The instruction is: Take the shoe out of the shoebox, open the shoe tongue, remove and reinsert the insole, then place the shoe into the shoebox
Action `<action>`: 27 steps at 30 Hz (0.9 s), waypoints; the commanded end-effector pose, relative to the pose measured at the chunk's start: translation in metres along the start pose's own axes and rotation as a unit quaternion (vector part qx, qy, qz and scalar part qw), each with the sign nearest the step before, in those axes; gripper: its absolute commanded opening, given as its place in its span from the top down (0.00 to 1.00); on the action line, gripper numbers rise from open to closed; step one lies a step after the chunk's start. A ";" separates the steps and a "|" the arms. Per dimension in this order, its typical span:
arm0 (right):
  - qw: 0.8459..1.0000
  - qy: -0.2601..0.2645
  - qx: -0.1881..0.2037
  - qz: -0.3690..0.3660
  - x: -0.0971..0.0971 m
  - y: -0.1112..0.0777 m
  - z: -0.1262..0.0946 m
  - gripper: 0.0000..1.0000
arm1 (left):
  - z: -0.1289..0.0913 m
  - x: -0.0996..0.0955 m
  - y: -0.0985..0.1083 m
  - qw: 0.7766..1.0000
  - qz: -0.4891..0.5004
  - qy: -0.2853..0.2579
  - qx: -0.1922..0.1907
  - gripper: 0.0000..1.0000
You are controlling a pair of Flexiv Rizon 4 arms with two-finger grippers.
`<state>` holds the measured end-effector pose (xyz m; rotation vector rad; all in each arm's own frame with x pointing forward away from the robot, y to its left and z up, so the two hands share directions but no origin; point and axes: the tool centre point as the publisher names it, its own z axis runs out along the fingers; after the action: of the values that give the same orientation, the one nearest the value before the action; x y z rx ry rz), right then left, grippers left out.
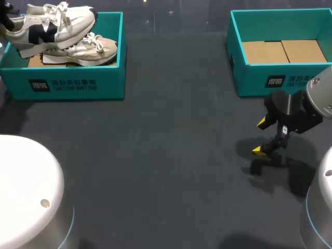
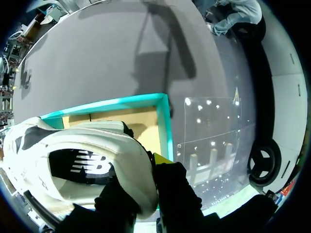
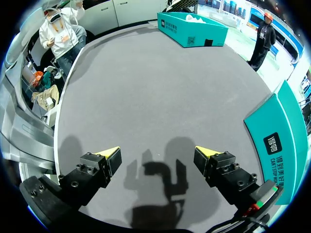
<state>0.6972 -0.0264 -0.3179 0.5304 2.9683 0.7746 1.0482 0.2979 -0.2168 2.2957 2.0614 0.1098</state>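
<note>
Upper left of the frame: the left gripper (image 2: 140, 187) is clamping a white shoe (image 1: 52, 23) by one end, just above the left shoebox (image 1: 78, 83). Held this way, it could tilt and slip free. Lower right: the right gripper (image 1: 259, 137) is hovering wide open, empty.

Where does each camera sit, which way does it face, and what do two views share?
Head view: fixed above and behind, looking down on the table; right claw shows, open.
Left wrist view: on the left wrist, looking into the left shoebox; left claw grips the shoe.
Right wrist view: on the right wrist, looking across the table to the left shoebox; its open claw shows.
Shared: head and left wrist views both show that shoe and shoebox.
</note>
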 end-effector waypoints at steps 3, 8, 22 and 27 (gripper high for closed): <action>1.000 -0.001 0.001 0.000 0.002 0.000 0.000 0.00 | -0.047 -0.009 -0.010 1.000 0.006 0.012 -0.003 1.00; 1.000 -0.001 0.001 0.000 0.002 0.000 0.000 0.00 | -0.065 -0.020 -0.022 1.000 0.010 0.019 -0.011 1.00; 1.000 -0.001 0.001 0.000 0.002 0.000 0.000 0.00 | -0.079 -0.095 -0.102 0.999 0.017 0.043 -0.012 1.00; 1.000 -0.001 0.001 0.000 0.002 0.000 0.000 0.00 | -0.078 -0.131 -0.138 0.999 0.015 0.050 -0.016 1.00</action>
<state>0.6972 -0.0264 -0.3179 0.5304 2.9683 0.7746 0.9316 0.1931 -0.1528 2.3867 2.0847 0.1211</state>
